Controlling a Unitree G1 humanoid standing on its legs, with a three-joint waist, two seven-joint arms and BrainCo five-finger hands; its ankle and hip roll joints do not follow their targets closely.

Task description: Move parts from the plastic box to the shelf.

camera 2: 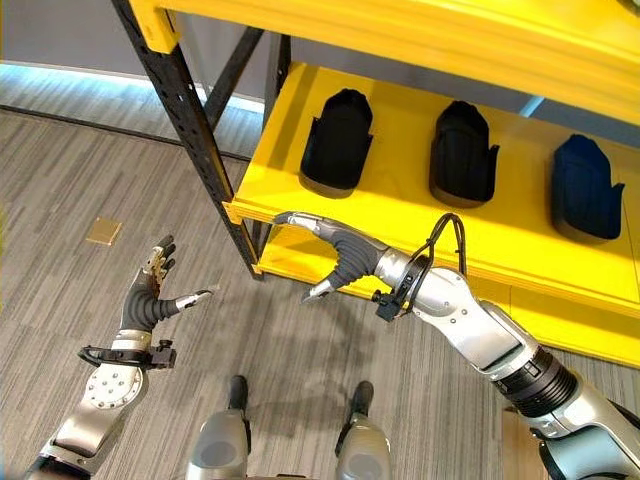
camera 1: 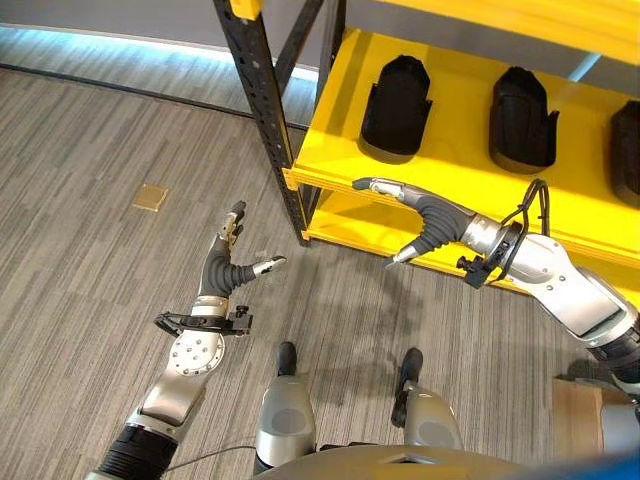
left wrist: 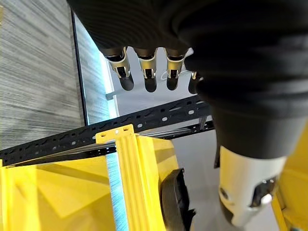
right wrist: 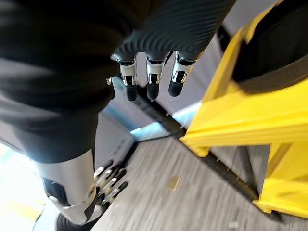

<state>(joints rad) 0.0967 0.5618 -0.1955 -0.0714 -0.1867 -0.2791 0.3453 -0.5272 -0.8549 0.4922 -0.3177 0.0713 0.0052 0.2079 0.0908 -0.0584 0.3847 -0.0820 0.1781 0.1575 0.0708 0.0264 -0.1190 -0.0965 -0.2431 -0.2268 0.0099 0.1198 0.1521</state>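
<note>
I see my right hand spread, empty, at the shelf edge; left hand spread over bare floor.

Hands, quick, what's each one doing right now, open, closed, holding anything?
Left hand: open, fingers straight, holding nothing, out over the floor.
Right hand: open, holding nothing, by the front edge of the yellow shelf.

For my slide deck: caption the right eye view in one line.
Both hands open and empty, right hand by the yellow shelf holding three dark parts, left hand over the floor.
</note>
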